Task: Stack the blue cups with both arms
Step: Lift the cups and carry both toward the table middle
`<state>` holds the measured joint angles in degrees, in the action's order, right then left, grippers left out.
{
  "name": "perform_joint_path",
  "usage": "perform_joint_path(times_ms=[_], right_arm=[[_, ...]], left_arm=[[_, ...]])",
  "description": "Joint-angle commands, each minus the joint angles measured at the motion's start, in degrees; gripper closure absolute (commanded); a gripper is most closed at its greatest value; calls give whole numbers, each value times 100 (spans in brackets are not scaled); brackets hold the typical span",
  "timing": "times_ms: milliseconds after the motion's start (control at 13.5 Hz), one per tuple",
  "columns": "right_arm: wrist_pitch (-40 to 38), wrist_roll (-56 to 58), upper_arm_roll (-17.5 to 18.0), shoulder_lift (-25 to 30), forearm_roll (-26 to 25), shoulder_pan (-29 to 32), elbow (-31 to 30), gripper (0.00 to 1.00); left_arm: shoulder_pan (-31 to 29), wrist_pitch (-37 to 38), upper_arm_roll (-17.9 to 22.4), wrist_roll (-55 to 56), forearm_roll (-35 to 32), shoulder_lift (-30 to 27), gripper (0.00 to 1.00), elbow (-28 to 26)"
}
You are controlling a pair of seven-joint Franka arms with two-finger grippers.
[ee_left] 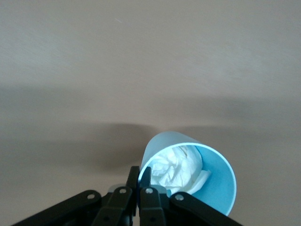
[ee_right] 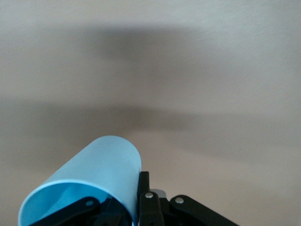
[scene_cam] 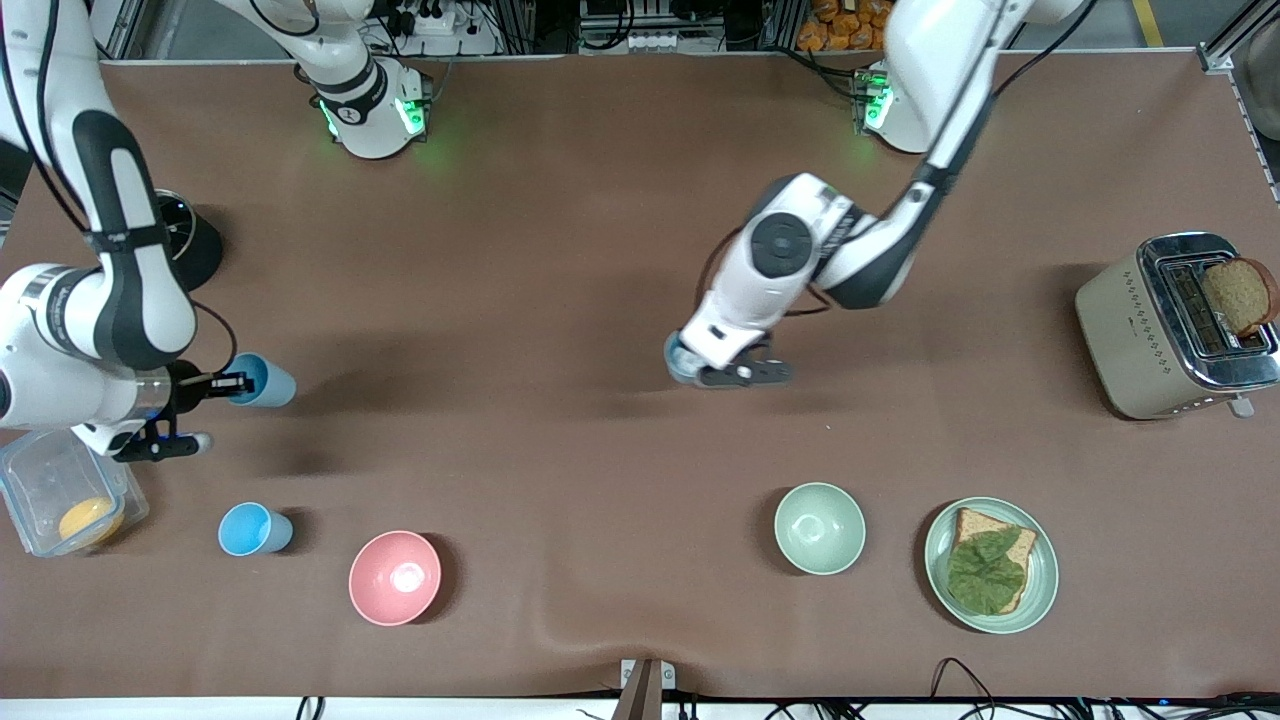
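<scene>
My right gripper (scene_cam: 233, 383) is shut on the rim of a blue cup (scene_cam: 268, 382) and holds it tilted on its side above the table at the right arm's end. In the right wrist view the cup (ee_right: 101, 165) shows with one finger (ee_right: 144, 181) outside its wall. My left gripper (scene_cam: 692, 368) is shut on the rim of a second blue cup (scene_cam: 677, 357) over the table's middle. In the left wrist view this cup (ee_left: 214, 188) holds crumpled white paper (ee_left: 178, 169), and the gripper (ee_left: 139, 173) pinches its rim. A third blue cup (scene_cam: 254, 528) stands upright on the table.
A pink bowl (scene_cam: 395, 577) sits beside the third cup. A pale green bowl (scene_cam: 819, 527) and a plate with bread and lettuce (scene_cam: 1035, 590) sit nearer the front camera. A toaster (scene_cam: 1130, 330) stands at the left arm's end. A clear container (scene_cam: 25, 475) lies under the right arm.
</scene>
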<state>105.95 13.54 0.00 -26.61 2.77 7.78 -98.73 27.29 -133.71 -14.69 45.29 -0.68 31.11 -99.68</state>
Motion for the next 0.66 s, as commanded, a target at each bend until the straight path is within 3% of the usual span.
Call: perform_joint_path(times_ms=[0,148,295,443,517,591], right_arm=[[-416,-824,17,402,-40,-530,-111,100],[-574,-1412,35,542,195,-829,-120,100],[-943,-1739,35,762,976,-997,-120,100],[-1076,-1916,35,938,1076,-1164,-120,100],[-1085,-2012,44,982,1103,-1260,-120,100],[-1129,-2231,44,991,1164,-1383,-120,100]], left_arm=[[425,108,81,523,33,666,100,834],[759,108,142,927,33,975,100,1125],[1067,108,282,1061,24,1072,100,1223],[1305,108,432,1183,33,1073,100,1223],[1306,108,441,1419,42,1029,81,1223],[1271,126,450,1691,24,959,29,1214]])
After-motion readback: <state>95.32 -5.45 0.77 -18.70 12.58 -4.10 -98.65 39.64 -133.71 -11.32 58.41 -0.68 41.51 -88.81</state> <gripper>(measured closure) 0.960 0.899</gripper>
